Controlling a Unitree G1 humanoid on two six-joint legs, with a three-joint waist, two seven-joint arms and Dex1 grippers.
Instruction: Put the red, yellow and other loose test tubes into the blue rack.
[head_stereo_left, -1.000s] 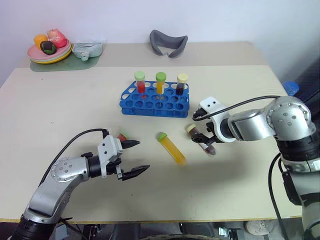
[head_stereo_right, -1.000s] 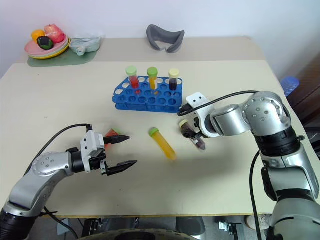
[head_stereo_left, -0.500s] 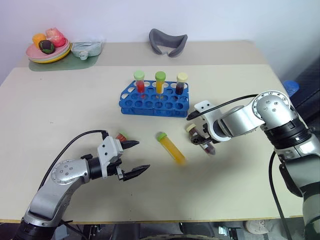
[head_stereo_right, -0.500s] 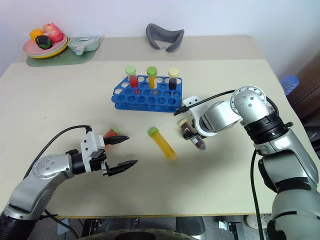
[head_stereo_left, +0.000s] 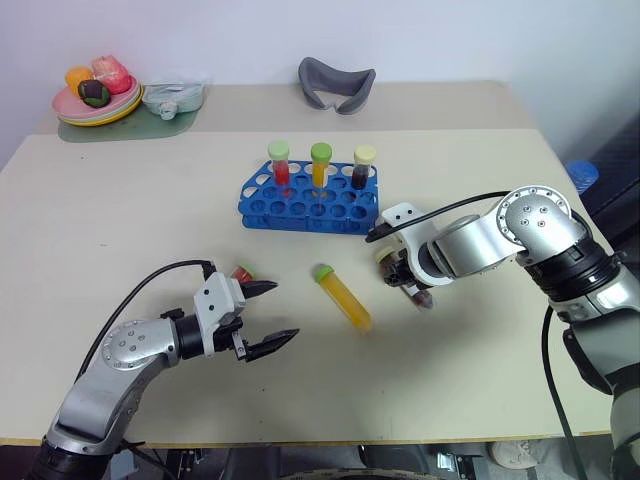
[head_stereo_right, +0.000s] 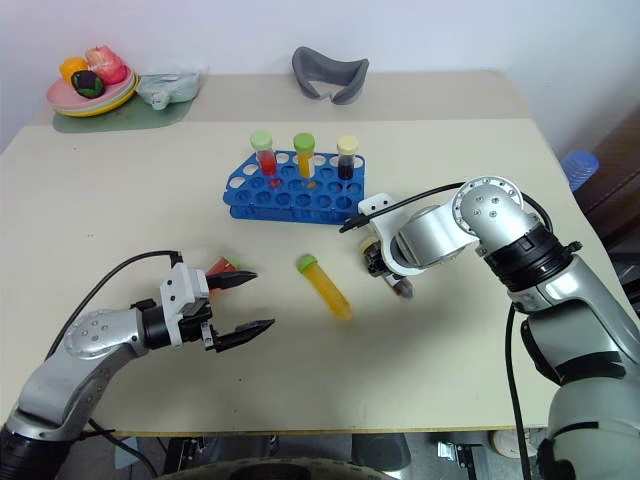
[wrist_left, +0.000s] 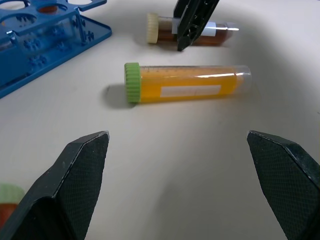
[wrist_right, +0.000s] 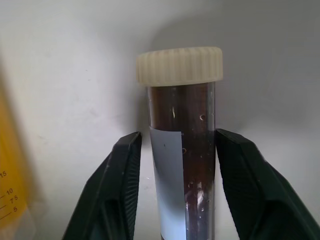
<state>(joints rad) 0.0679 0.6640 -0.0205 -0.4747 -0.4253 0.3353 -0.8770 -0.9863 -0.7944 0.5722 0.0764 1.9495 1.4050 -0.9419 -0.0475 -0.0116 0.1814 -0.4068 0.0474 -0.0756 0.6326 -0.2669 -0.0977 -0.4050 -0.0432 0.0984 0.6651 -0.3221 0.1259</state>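
Note:
The blue rack (head_stereo_left: 300, 222) stands mid-table with three capped tubes upright in its back row. Of the loose test tubes, the yellow one (head_stereo_left: 342, 296) lies flat in front of the rack. The dark brown one (head_stereo_left: 418, 296) with its cream cap lies to the right of it. My right gripper (head_stereo_left: 405, 280) points down on it, and its fingers (wrist_right: 125, 190) are closing from both sides of the tube (wrist_right: 182, 150), but it is not yet shut on it. The red tube (head_stereo_left: 242, 272) lies just behind my left gripper (head_stereo_left: 287, 310), which stands open with nothing in it.
A plate of toy food (head_stereo_left: 97, 100) on a green mat and a crumpled clear bag (head_stereo_left: 175, 98) sit at the back left. A grey curved object (head_stereo_left: 337, 85) rests at the back centre. A blue item (head_stereo_left: 580, 175) shows beyond the table's right edge.
My right gripper's fingers have partly closed around the dark brown tube while the wrist rolled over it. The left gripper and the other tubes have stayed put.

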